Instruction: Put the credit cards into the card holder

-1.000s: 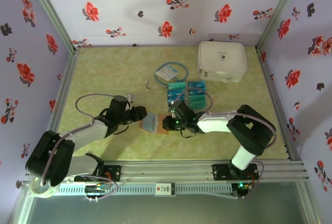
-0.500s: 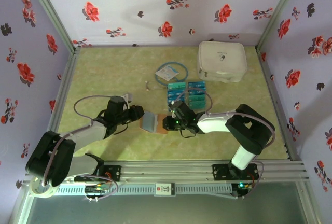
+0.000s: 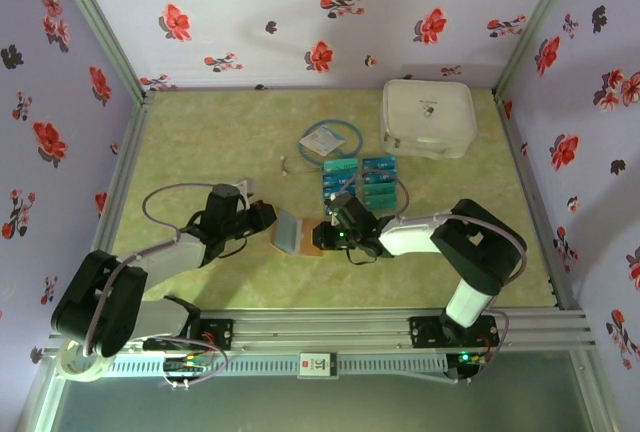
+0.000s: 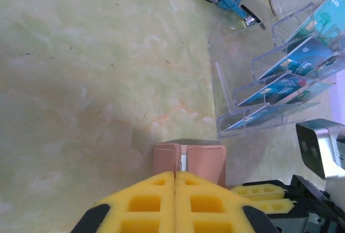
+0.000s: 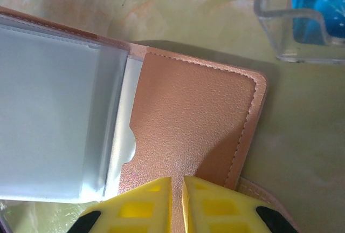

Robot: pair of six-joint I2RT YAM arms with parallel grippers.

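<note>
Your card holder (image 3: 300, 237) lies open between both grippers. Your right gripper (image 5: 177, 182) is resting on its brown flap. Your left gripper (image 4: 175, 175) has its fingers pressed together at the opposite edge; contact is unclear. The credit cards (image 3: 362, 182) stand in a clear rack (image 4: 226, 98) just beyond the right gripper.
</note>
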